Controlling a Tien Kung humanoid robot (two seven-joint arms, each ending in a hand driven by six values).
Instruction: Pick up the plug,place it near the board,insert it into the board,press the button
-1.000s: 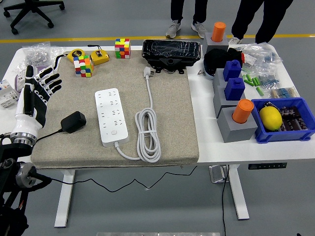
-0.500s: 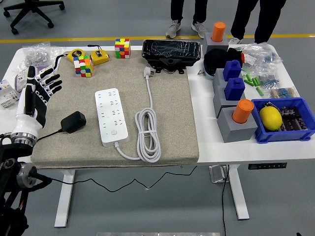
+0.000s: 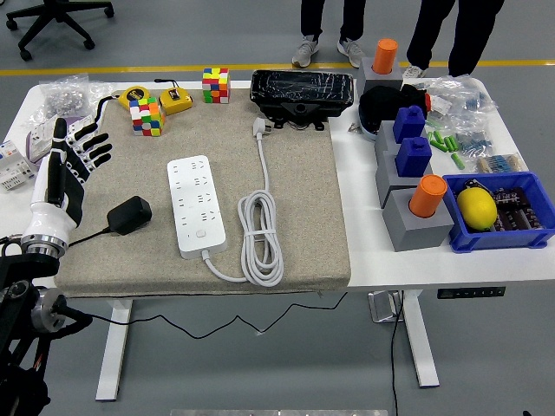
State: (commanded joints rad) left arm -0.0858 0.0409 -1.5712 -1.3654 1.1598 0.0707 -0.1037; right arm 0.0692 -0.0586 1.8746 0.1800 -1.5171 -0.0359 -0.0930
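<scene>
**Q:** What is the setting, from the bottom of the frame upward?

**A:** White counter [image 3: 416,260] on a grey workshop floor, with a beige mat [image 3: 303,217] covering its left and middle. The mat gives the working things one plain patch, likely so they sit still.

**Q:** Where is the robot's hand?

**A:** At the left edge. The left hand [image 3: 69,165] is raised above the mat's left border, fingers spread, holding nothing. No right hand shows.

**Q:** And the plug?

**A:** The black plug [image 3: 128,214] lies on the mat just right of and below that hand, its thin black cable [image 3: 87,236] trailing off the lower left edge. It sits close to the hand, so it looks ready for a short reach. I judge the pick-up has not begun.

**Q:** Where does it go?

**A:** Into the white board [image 3: 197,204], a power strip lying lengthwise in the mat's middle, sockets up, a small button near its lower end. Its own white cord [image 3: 262,234] is coiled just beside it on the right.

**Q:** Farther back?

**A:** Puzzle cubes [image 3: 215,85], a black wrapped case [image 3: 302,94], and at the top, a person's legs [image 3: 329,26].
</scene>
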